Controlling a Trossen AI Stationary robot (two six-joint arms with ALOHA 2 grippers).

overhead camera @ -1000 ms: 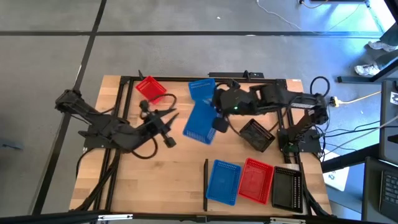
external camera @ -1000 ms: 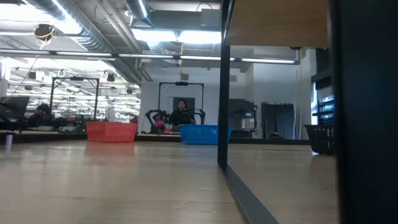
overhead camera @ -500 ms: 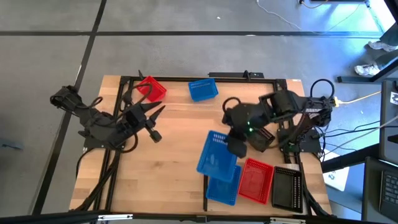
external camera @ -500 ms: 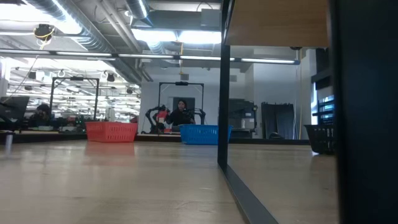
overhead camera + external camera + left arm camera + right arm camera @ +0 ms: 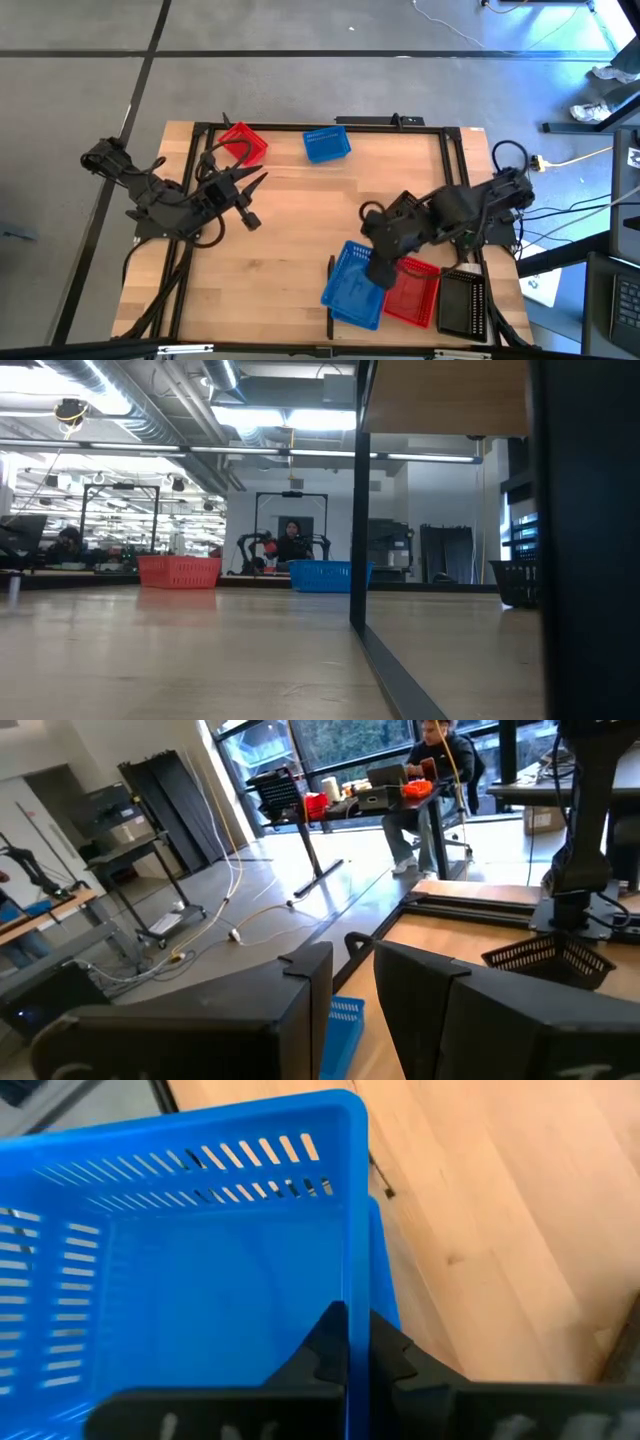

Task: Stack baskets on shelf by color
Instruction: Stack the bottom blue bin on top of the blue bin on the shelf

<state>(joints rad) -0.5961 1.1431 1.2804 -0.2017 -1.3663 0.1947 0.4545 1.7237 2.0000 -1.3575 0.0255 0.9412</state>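
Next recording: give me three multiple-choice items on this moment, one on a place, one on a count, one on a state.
1. Where is the blue basket held by the right tool?
A. over the blue basket on the shelf
B. beside the red basket at the far edge
C. off the table

2. How many blue baskets show in the high view?
A. one
B. three
C. five

3. How does the right tool stand?
A. wide open
B. shut on the basket's wall
C. out of view

Answers:
1 A, it overlaps the shelf's blue one.
2 B, the third sits at the far edge.
3 B, the right wrist view shows the fingers pinching the wall.
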